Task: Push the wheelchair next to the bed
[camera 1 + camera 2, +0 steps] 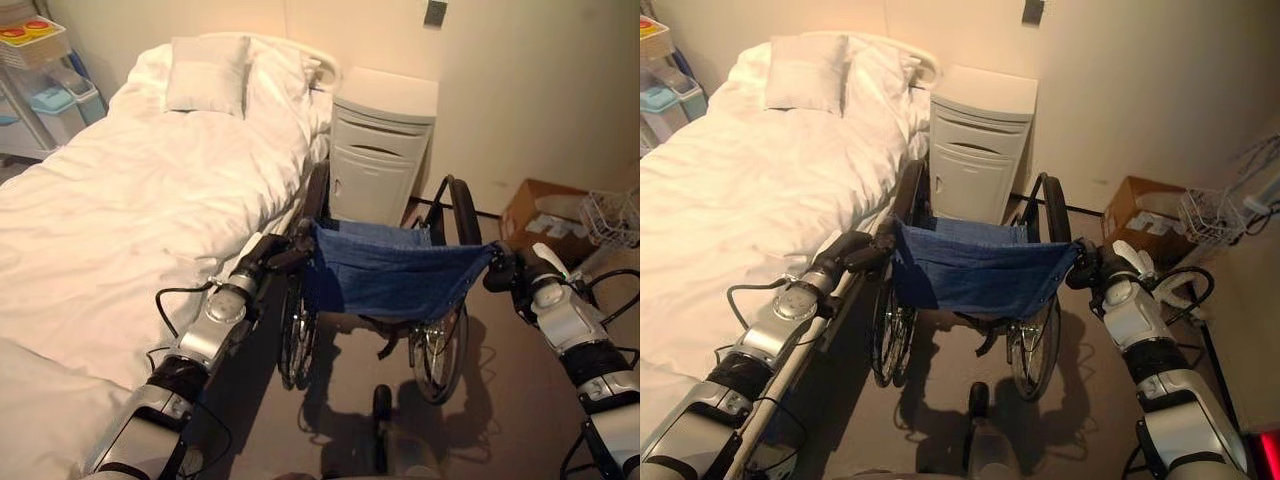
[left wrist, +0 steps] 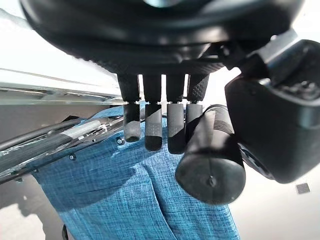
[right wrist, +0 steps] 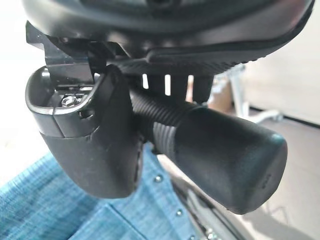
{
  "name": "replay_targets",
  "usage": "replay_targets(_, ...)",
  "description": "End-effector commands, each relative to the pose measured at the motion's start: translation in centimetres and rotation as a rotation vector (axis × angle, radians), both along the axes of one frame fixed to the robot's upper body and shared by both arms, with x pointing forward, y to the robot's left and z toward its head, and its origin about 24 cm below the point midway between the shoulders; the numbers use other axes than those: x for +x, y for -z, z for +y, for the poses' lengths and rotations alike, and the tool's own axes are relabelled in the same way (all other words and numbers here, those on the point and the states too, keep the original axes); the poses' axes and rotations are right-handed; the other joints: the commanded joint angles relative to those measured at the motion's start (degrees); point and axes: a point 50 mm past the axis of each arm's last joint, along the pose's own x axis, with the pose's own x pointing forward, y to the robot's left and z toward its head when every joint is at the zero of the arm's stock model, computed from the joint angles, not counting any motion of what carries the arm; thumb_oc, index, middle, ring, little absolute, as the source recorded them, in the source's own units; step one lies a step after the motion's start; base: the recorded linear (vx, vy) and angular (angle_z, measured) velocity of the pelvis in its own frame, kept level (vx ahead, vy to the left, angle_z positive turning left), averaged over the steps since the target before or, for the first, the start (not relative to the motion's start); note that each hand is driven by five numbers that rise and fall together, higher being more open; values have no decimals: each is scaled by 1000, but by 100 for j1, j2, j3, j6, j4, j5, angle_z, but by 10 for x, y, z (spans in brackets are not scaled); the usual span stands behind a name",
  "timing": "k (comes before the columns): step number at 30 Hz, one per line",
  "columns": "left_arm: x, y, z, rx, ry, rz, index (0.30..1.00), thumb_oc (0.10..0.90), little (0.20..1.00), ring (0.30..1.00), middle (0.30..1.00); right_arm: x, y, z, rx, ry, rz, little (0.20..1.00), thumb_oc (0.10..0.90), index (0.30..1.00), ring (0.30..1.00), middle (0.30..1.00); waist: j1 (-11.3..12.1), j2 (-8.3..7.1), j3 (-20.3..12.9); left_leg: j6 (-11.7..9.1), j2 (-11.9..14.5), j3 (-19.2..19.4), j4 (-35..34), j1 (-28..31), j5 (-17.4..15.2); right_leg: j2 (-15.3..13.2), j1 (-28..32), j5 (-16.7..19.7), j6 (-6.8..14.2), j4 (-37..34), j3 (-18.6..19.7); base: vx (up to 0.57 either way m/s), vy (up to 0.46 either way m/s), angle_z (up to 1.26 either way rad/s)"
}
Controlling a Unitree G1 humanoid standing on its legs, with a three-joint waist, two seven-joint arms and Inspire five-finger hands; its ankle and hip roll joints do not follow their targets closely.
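Wheelchair [image 1: 385, 290] stands straight ahead of me, its back toward me, and I hold it by both push handles. My left hand [image 1: 272, 252] reaches forward from a low, outstretched arm, its fingers [image 2: 152, 127] curled over the left handle [image 2: 212, 157] with the thumb on the other side of the grip. My right hand [image 1: 1110, 266] mirrors it, the arm stretched forward at the same height, thumb [image 3: 95, 145] and fingers wrapped round the right handle [image 3: 220, 150]. Between my hands hangs the blue cloth back [image 1: 390, 270] of the chair, slack and sagging in the middle. Just beyond my left hand lies the bed [image 1: 120, 210] with its white cover, the chair's left wheel close beside the bed's edge. Past the chair stands a white bedside cabinet [image 1: 378, 150] against the wall. Beyond my right hand, a cardboard box [image 1: 545, 215] sits on the floor and a wire basket [image 1: 610, 215] hangs on a stand.
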Motion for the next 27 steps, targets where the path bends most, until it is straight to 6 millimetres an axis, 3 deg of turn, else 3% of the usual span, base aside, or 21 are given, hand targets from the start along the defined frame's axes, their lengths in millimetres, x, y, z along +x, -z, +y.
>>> replay_targets(1,10,-16,20,43,-96,-55,300,400,300,300,300,14,-2,38,35,-250,91,300,400,300,300,300,-59,154,-8,-856,673,620,869,56,-357,82,264,870,-156,163,200,392,-133,60)
replay_targets(3,6,-13,19,48,-109,-42,300,400,300,300,300,11,0,36,11,-270,87,300,400,300,300,300,-136,169,-31,-1188,1153,848,1294,128,393,33,459,799,-250,68,-12,309,-101,98)
replay_targets(4,6,-12,18,46,-112,-40,300,400,300,300,300,10,1,36,9,-273,86,300,400,300,300,300,-143,178,-27,-1226,1210,872,1333,137,463,35,503,800,-261,36,-54,361,-152,65)
replay_targets(5,5,-9,15,34,-116,-43,300,400,300,300,300,8,-1,31,1,-268,70,300,400,300,300,300,-138,103,39,-1327,1427,1083,1916,-163,953,19,840,715,-388,-144,-153,310,-139,27)
replay_targets(6,6,-10,13,33,-114,-48,300,400,300,300,300,9,-2,29,0,-262,66,300,400,300,300,300,-118,81,76,-1348,1486,1183,1929,-273,985,7,966,679,-403,-193,-223,449,-113,7)
replay_targets(8,9,-9,5,27,-90,-55,300,400,300,300,300,9,1,24,-2,-229,56,300,400,300,300,300,-46,135,181,-1383,1663,1435,1158,-603,1203,104,1352,559,-387,-337,-265,300,18,-2)
replay_targets(10,13,-16,4,31,-73,-77,300,400,300,300,300,12,1,26,-8,-207,38,300,400,300,300,300,281,192,397,-1462,1311,1483,388,-1346,1383,246,1967,394,-351,-560,-148,218,10,7)
replay_targets(12,15,-19,4,38,-77,-82,300,400,300,300,300,16,-4,31,-15,-213,23,300,400,300,300,300,492,150,546,-1434,1065,1273,729,-1923,1360,240,2157,318,-371,-724,-13,221,15,-85)
replay_targets(14,11,-16,15,48,-94,-71,300,400,300,300,300,16,-6,32,-14,-230,21,300,400,300,300,300,506,190,466,-1236,941,1249,254,-1554,979,176,2023,275,-313,-645,-54,223,102,-48)
replay_targets(18,2,-12,33,54,-128,-52,300,400,300,300,300,9,4,30,-16,-244,46,300,400,300,300,300,460,324,271,-1096,948,1269,-584,-910,944,179,1874,304,-247,-684,-159,199,63,-20)
replay_targets(19,1,-10,34,56,-139,-45,422,482,422,422,422,8,7,31,-12,-245,50,300,400,300,300,300,467,331,217,-1082,954,1274,-683,-848,956,185,1835,291,-235,-675,-175,112,-3,7)
replay_targets(20,0,-9,35,59,-146,-38,695,664,695,695,695,7,8,31,-13,-244,50,300,400,300,300,300,468,330,200,-1072,958,1283,-686,-835,946,180,1816,285,-229,-663,-182,98,-8,20)
replay_targets(21,0,-7,34,58,-147,-26,900,800,900,900,900,7,10,32,-20,-241,51,300,400,300,300,300,455,330,184,-1060,968,1304,-669,-827,927,171,1774,285,-219,-637,-190,85,-4,-5)
replay_targets(22,-1,-5,32,58,-142,-18,900,800,900,900,900,6,12,31,-27,-235,53,900,800,900,900,900,449,330,168,-1045,970,1306,-646,-825,903,165,1753,280,-219,-618,-178,95,-2,-7)
replay_targets(27,-8,3,33,54,-162,6,900,800,900,900,900,1,12,30,-22,-238,31,900,800,900,900,900,428,321,133,-989,972,1337,-577,-785,815,172,1768,252,-236,-616,-116,86,-2,-1)
